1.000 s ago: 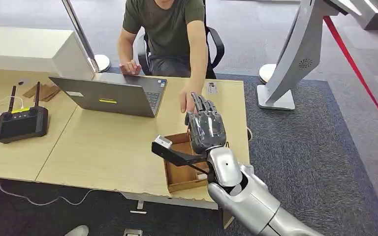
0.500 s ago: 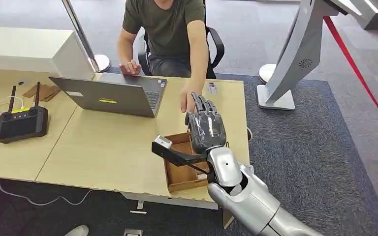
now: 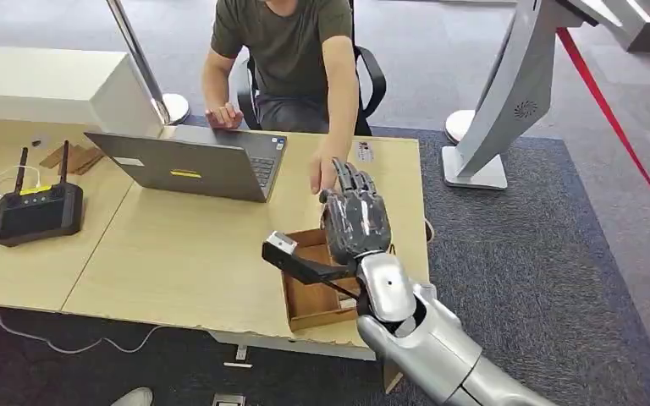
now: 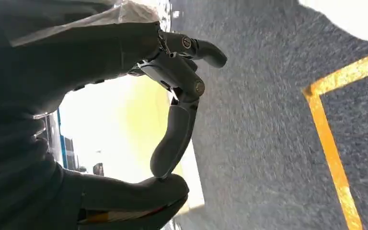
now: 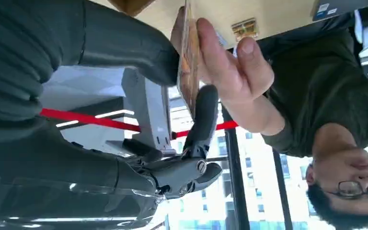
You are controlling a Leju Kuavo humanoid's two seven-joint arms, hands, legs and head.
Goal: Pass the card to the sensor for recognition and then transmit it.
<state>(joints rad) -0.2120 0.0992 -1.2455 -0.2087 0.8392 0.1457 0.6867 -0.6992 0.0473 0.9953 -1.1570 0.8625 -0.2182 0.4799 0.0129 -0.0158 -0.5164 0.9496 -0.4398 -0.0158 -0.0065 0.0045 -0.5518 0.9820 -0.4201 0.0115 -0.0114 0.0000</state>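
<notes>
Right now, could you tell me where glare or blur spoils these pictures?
Left wrist view: a blown-out yellow-white patch behind the left hand, carpet soft. Right wrist view: bright windows behind, card edge-on but sharp. Head view: evenly lit, sharp.

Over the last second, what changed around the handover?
Almost nothing. The silver-armed right hand edged slightly away from the robot, toward the person's hand. In the right wrist view both hold the thin orange-printed card. The grey laptop, black antenna controller and wooden tray stayed put.
</notes>
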